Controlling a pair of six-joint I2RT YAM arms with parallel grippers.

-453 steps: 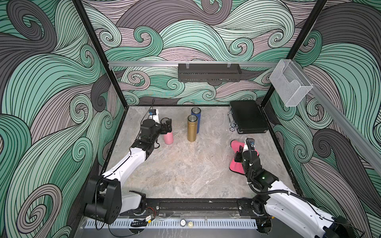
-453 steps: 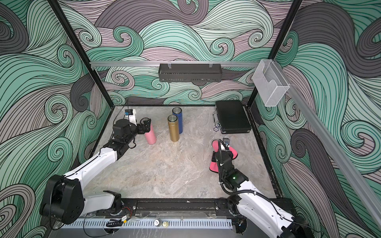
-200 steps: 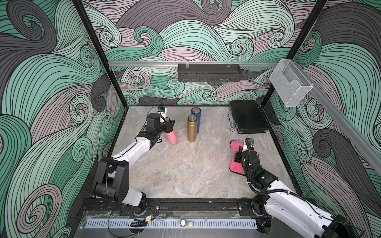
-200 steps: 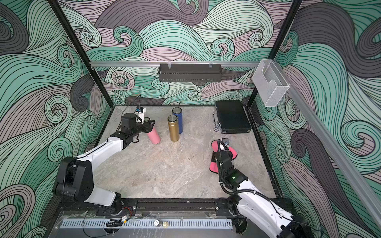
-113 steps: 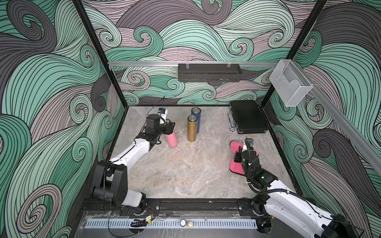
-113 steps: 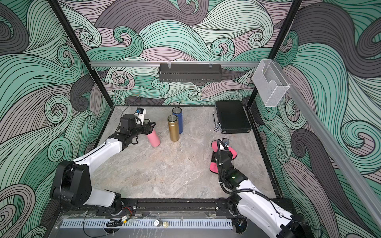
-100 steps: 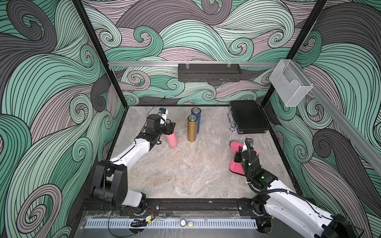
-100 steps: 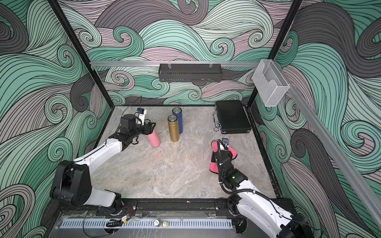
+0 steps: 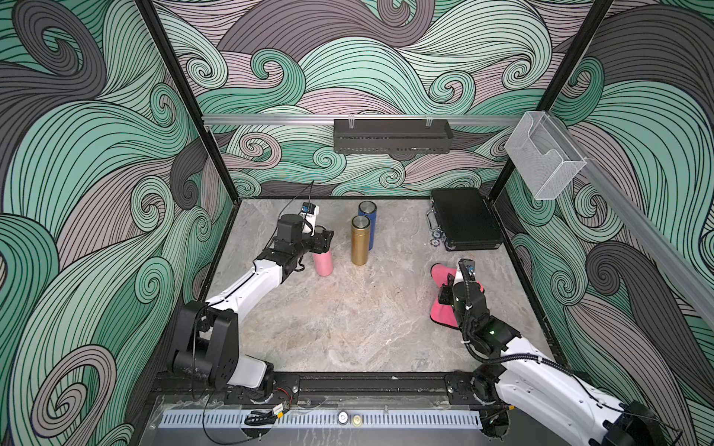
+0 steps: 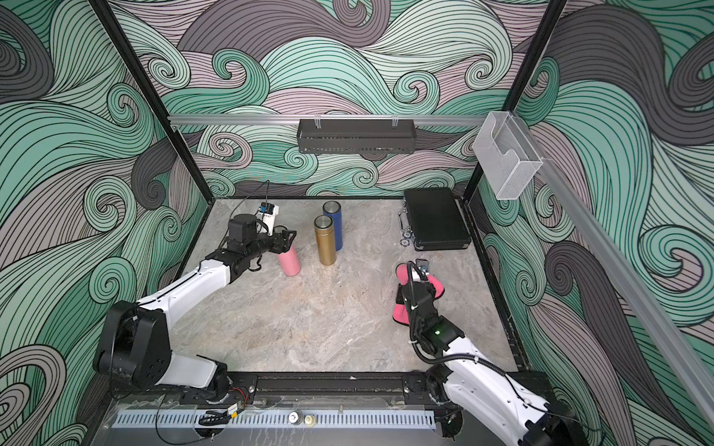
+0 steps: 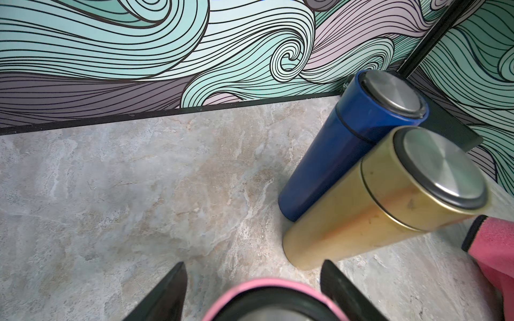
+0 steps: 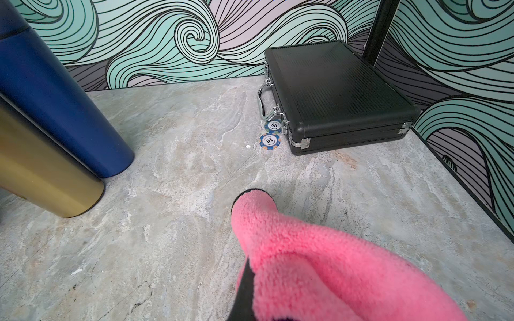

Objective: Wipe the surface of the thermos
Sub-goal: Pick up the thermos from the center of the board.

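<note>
One thermos (image 9: pixel 323 263) sits left of a thermos pair (image 9: pixel 360 243); case (image 9: pixel 465 222) behind cloth (image 9: pixel 439 273) at right.

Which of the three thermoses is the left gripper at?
The pink thermos: the left gripper straddles its top. The gold thermos and blue thermos stand close together, apart from it.

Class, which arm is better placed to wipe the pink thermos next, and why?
Right: the right gripper holds the pink cloth. The left gripper straddles the pink thermos, open, without cloth.

Pink thermos (image 11: pixel 267 284) mostly off-frame
</note>
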